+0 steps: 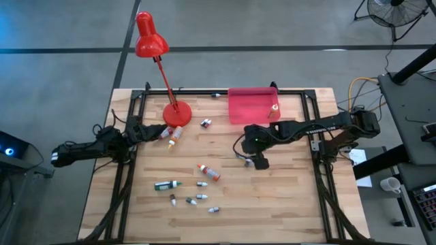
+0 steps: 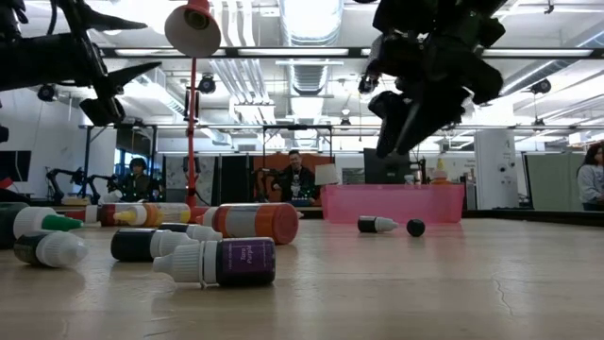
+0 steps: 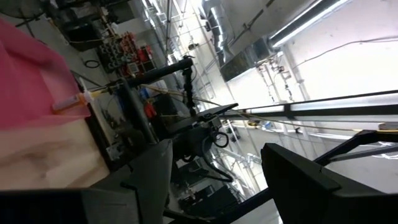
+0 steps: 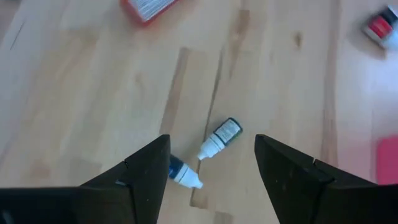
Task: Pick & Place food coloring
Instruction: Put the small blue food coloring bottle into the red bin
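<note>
Two small food coloring bottles (image 4: 219, 139) lie on their sides on the wooden counter (image 1: 286, 197), just beside each other, white pointed caps nearly meeting, long axes crossing at an angle; one has a dark green body, the other (image 4: 179, 172) blue. The right end effector (image 4: 211, 163) hovers above them, fingers spread and empty. The left end effector (image 1: 151, 133) waits near the red lamp base (image 1: 176, 113), released.

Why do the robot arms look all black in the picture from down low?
In the low view, bright ceiling lights shine behind the arms, so the right gripper shows as a dark silhouette; the nearest bottle looks sharp. In the high view, light is even, with soft shadows.
</note>
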Robot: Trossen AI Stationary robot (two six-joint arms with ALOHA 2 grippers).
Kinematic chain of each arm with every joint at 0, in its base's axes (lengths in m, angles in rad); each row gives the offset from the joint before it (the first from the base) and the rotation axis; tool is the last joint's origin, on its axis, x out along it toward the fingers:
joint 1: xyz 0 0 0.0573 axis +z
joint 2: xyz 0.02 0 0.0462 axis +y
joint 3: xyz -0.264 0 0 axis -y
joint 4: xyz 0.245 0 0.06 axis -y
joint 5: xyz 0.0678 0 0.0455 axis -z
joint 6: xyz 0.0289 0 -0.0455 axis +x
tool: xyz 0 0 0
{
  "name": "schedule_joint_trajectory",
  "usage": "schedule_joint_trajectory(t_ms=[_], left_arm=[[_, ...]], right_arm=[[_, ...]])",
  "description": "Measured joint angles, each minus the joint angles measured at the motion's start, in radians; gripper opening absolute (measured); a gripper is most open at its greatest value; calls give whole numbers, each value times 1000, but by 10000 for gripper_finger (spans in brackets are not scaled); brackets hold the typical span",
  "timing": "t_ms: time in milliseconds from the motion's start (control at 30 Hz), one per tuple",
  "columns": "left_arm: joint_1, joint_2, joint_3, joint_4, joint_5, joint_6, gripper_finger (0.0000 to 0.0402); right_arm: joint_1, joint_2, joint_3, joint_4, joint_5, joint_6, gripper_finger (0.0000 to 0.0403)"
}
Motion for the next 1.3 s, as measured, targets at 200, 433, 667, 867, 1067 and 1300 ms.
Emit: schedule_joint_trajectory(t_ms=[200,433,667,867,1067,1300], left_arm=[[0,0,0,-29,0,-1,220],[0,0,0,-30,0,-4,220],[0,2,0,-30,0,-4,220],[0,2,0,-32,0,-4,220],[0,2,0,-37,-7,-4,220],[0,2,0,-37,-24,-4,220]], right_arm=[[3,37,-19,-86,-78,-213,228],[2,136,8,-76,-74,-272,228],[1,199,16,-86,-21,-402,228],[1,220,15,-86,-19,-449,226],[0,225,16,-87,-19,-461,195],[0,231,13,-80,-22,-455,134]])
